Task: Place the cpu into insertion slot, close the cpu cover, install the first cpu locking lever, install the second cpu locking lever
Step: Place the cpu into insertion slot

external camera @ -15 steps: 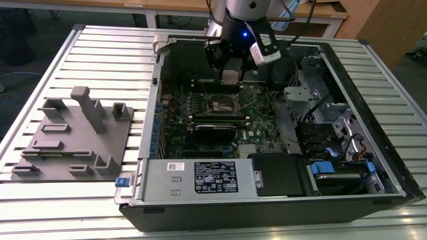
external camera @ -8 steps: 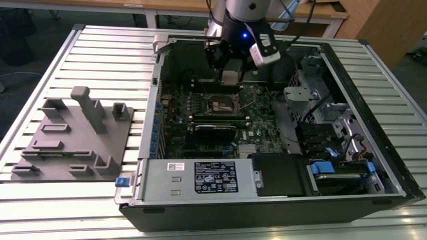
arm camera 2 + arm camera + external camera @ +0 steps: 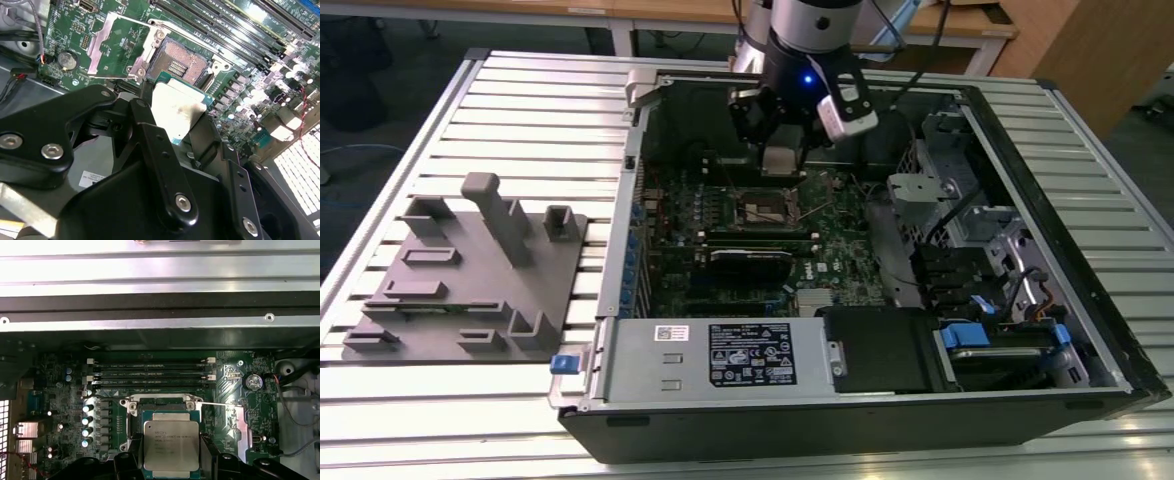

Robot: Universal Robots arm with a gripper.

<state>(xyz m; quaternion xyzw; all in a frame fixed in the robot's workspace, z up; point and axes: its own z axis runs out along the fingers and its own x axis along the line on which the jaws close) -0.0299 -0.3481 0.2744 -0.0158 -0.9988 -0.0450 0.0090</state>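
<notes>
Gripper (image 3: 176, 120) clamped on the cpu (image 3: 177, 112), with black fingers (image 3: 150, 130) pressing two opposite edges and the dull silver top facing both wrist cameras. I see the chip held over the green motherboard (image 3: 841, 230) inside the open computer case (image 3: 854, 430), close to the insertion slot (image 3: 177, 60) but not seated in it. The slot's dark pin field lies bare. The cpu cover (image 3: 97, 47) stands swung open just beside the slot. In the exterior view, the arm reaches down into the case.
</notes>
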